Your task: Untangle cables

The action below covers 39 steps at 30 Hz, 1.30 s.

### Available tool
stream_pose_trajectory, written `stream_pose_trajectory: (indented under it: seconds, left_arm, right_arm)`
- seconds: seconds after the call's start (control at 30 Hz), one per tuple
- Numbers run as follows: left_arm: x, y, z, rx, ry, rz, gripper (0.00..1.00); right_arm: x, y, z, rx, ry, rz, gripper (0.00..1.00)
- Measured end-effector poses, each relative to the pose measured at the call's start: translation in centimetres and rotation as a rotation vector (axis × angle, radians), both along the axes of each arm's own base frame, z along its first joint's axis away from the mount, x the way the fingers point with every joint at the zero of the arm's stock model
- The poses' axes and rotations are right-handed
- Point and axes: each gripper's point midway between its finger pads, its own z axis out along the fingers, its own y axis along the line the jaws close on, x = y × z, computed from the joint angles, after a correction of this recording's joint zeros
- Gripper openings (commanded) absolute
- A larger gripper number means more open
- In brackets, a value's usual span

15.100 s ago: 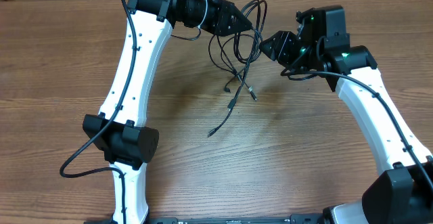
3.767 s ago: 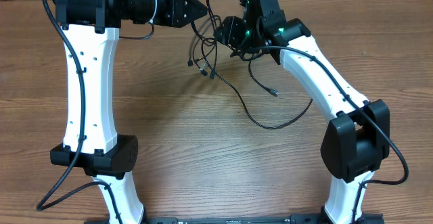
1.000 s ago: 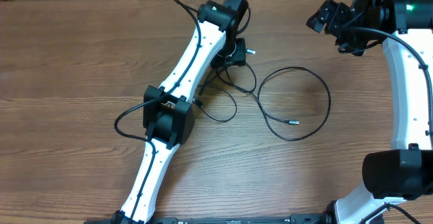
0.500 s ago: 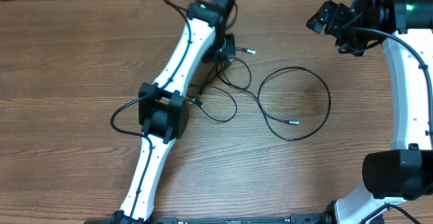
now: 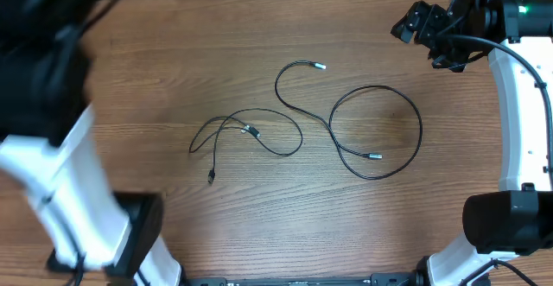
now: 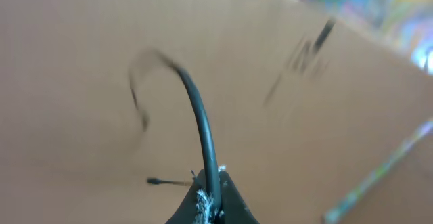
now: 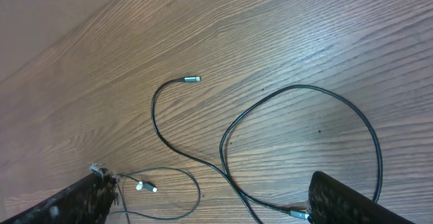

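- Cables (image 5: 331, 123) lie loose on the wooden surface (image 5: 259, 225), spread between the two arms, and neither tool touches them in the overhead view
- I see one long cable (image 5: 421, 130) right of centre: it starts at a silvery plug (image 5: 320, 66), bends in a hook, then closes into one wide ring and ends at a second plug (image 5: 377, 156) inside the ring's lower part
- Left of it lie the thinner strands (image 5: 251, 130), looped loosely over each other, with one plug end (image 5: 212, 180) at the lower left; whether that is one cord or two I cannot tell
- The long cable and the thinner strands lie near each other, and I see no crossing between them
- My right tool (image 5: 415, 25) hangs at the far right corner, well apart from the cables; its wrist view shows the right tool (image 7: 210, 176) with fingers spread wide and nothing between them, looking down on the hook and the ring
- My left arm (image 5: 60, 174) is a large smear along the left edge of the overhead view
- The left tool (image 6: 206, 207) shows only as a dark tip at the bottom of a smeared wrist view; a dark cord (image 6: 203, 136) rises from it, and I cannot tell whether the fingers are closed or clamping it
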Motion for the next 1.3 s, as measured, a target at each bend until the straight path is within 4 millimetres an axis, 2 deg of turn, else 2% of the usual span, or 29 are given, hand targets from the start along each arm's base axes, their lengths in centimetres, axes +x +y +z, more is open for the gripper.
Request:
stream_pose_trajectory:
  seconds: [0.03, 0.1, 0.17, 0.23, 0.3, 0.33, 0.37, 0.43, 0.6, 0.73, 0.77, 0.8, 0.87, 0.97, 1.0, 1.13, 1.2, 1.3]
  left_arm:
    - [-1.0, 1.2, 0.8, -0.002, -0.021, 0.029, 0.04]
    - [-1.8, 3.9, 1.1, -0.001, -0.022, 0.096, 0.04]
    - [-1.3, 6.3, 0.1, -0.001, 0.017, 0.159, 0.04]
    - [0.0, 9.1, -2.3, -0.005, 0.099, 0.229, 0.04]
    - [1.4, 12.6, -5.5, -0.018, 0.210, 0.306, 0.04]
    - [2.3, 15.1, -7.8, -0.032, 0.285, 0.357, 0.04]
    - [2.8, 16.6, -9.3, -0.042, 0.330, 0.386, 0.04]
    - [3.4, 20.7, -13.6, -0.079, 0.467, 0.465, 0.05]
    - [3.2, 27.8, -20.7, -0.167, 0.678, 0.656, 0.04]
    - [2.5, 32.2, -25.7, -0.193, 0.823, 0.827, 0.04]
    - [2.2, 32.9, -26.9, -0.196, 0.861, 0.868, 0.09]
    - [2.2, 33.3, -27.8, -0.196, 0.888, 0.893, 0.27]
    - [2.1, 34.4, -29.7, -0.197, 0.940, 0.950, 0.53]
    - [2.4, 35.0, -31.3, -0.213, 0.970, 0.980, 0.62]
    - [2.5, 35.0, -31.4, -0.216, 0.970, 0.978, 0.74]
    - [3.6, 34.1, -30.9, -0.251, 0.936, 0.907, 0.75]
    - [4.6, 32.8, -30.2, -0.256, 0.911, 0.813, 0.71]
    - [5.7, 28.1, -28.5, -0.205, 0.892, 0.617, 0.67]
  right_arm:
    - [0.0, 0.0, 0.0, 0.000, 0.000, 0.000, 0.90]
    - [0.0, 0.0, 0.0, 0.000, 0.000, 0.000, 0.90]
    - [0.0, 0.0, 0.0, 0.000, 0.000, 0.000, 0.90]
    - [-0.1, 0.0, -0.1, 0.000, 0.005, 0.000, 0.90]
    - [-0.2, 0.0, -0.1, 0.000, 0.011, 0.000, 0.90]
    - [-0.3, 0.0, -0.1, 0.000, 0.013, 0.000, 0.90]
    - [-0.3, 0.0, -0.2, 0.001, 0.016, 0.000, 0.90]
    - [-0.4, 0.0, -0.2, 0.001, 0.020, 0.000, 0.90]
    - [-0.6, 0.0, -0.3, 0.000, 0.027, 0.001, 0.90]
    - [-0.7, 0.0, -0.4, -0.001, 0.033, 0.004, 0.90]
    - [-0.7, 0.0, -0.4, 0.000, 0.034, 0.003, 0.90]
    - [-0.7, 0.0, -0.4, 0.000, 0.034, 0.004, 0.90]
    - [-0.8, 0.0, -0.4, 0.000, 0.034, 0.004, 0.90]
    - [-0.7, 0.0, -0.4, -0.002, 0.033, 0.007, 0.92]
    - [-0.8, 0.0, -0.4, -0.004, 0.032, 0.011, 0.97]
    - [-0.7, 0.0, -0.3, -0.008, 0.025, 0.019, 1.00]
    - [-0.7, 0.0, -0.3, -0.010, 0.024, 0.021, 1.00]
    - [-0.6, 0.0, -0.3, -0.011, 0.023, 0.022, 1.00]
